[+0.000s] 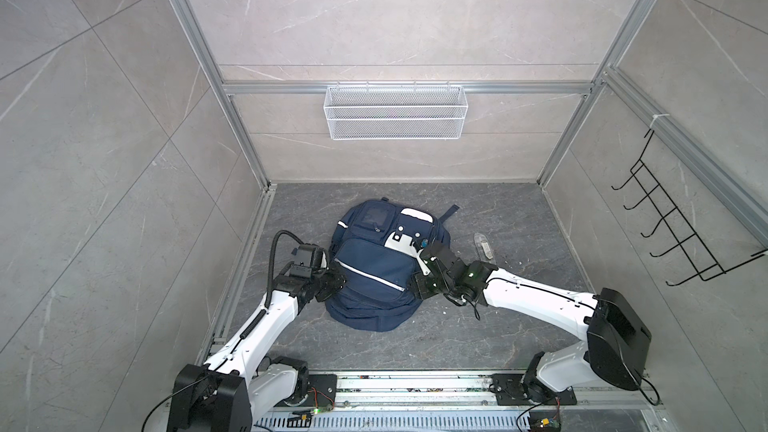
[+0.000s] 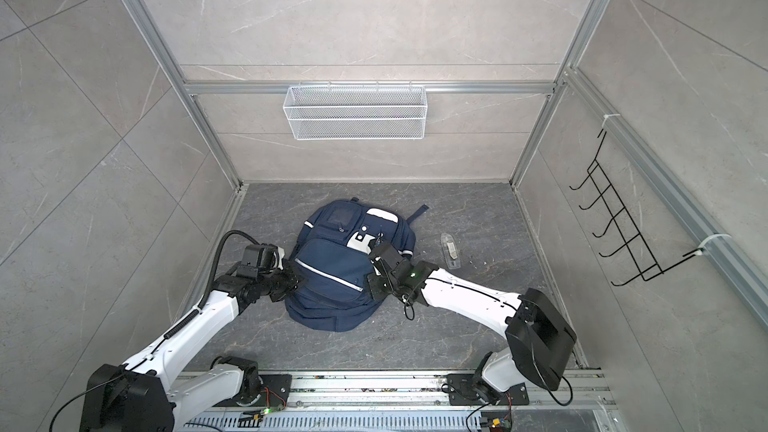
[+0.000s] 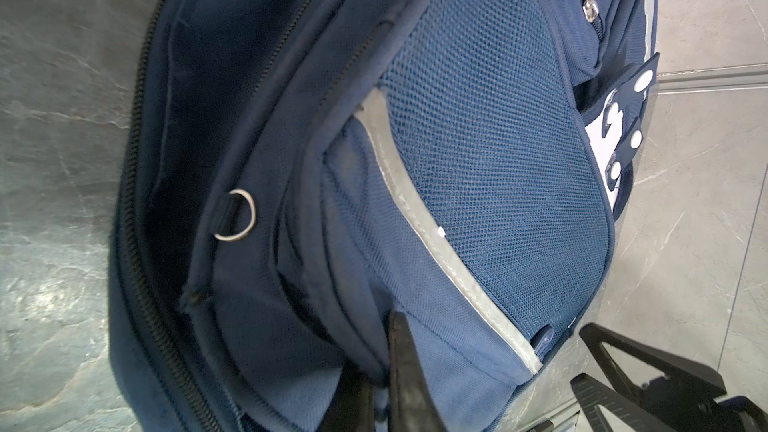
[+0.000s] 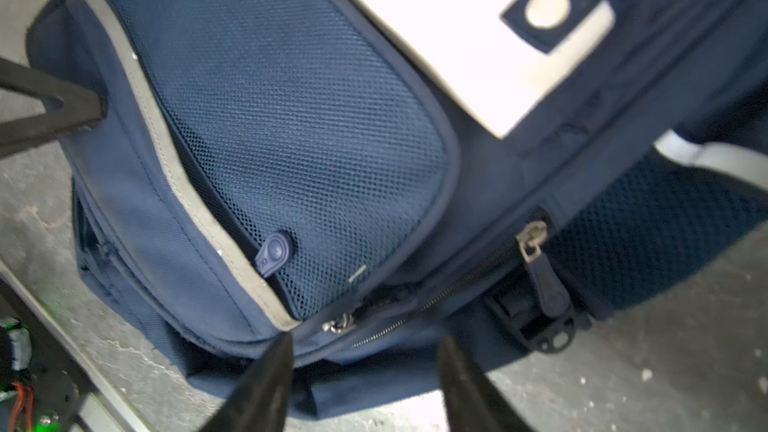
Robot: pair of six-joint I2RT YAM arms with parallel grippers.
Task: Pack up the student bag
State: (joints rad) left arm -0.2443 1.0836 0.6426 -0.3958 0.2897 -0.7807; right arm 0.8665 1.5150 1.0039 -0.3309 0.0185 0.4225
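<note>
- A navy student bag [image 1: 374, 276] lies flat, front pockets up, on a dark grey floor [image 1: 478, 326].
- The left gripper [image 3: 376, 367] is at the bag's left side, fingers narrowed together, pinching a fold of its fabric.
- The right gripper [image 4: 366, 338] is at the bag's right side, fingers spread wide, holding nothing.
- A small clear object [image 1: 483, 246] lies right of the bag, apart.

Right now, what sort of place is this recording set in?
Probably a robot test booth dressed like a household corner: stone-look panels in a metal frame, a wire basket and a hook rack on the walls, a backpack on the floor.
</note>
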